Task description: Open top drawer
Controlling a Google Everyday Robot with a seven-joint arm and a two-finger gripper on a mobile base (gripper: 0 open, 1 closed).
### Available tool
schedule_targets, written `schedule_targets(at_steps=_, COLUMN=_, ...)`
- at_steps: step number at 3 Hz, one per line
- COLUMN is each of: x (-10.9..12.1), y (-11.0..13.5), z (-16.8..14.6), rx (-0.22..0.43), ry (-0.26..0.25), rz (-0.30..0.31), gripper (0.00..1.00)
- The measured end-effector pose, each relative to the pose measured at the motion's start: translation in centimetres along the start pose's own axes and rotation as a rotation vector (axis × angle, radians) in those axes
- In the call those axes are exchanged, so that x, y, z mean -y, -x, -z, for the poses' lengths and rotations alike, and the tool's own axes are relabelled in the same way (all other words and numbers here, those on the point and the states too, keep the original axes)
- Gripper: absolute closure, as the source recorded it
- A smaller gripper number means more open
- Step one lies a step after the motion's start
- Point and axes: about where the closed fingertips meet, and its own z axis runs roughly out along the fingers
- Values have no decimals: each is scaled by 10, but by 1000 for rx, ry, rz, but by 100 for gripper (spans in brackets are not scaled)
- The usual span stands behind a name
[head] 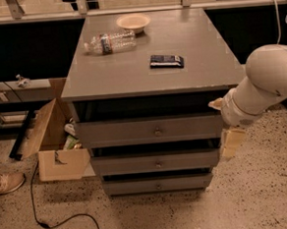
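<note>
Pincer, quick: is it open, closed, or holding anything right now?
Pincer: open, holding nothing; it is by the right end of the top drawer, well away from the knob.

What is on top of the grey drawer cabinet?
A lying plastic bottle, a bowl and a dark packet. The inside of the top drawer is hidden. The gripper hangs right of it.

no print is legible on the clear plastic bottle (110,42) or the flat dark packet (166,61), and the cream gripper (226,126) hangs just right of the wide grey top drawer (149,131).
</note>
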Motion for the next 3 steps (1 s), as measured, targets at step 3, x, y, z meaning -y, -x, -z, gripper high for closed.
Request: schedule_targets(at_steps=3, x=25, y=0, z=-49, rx=-18, ry=-50, rz=144, gripper=0)
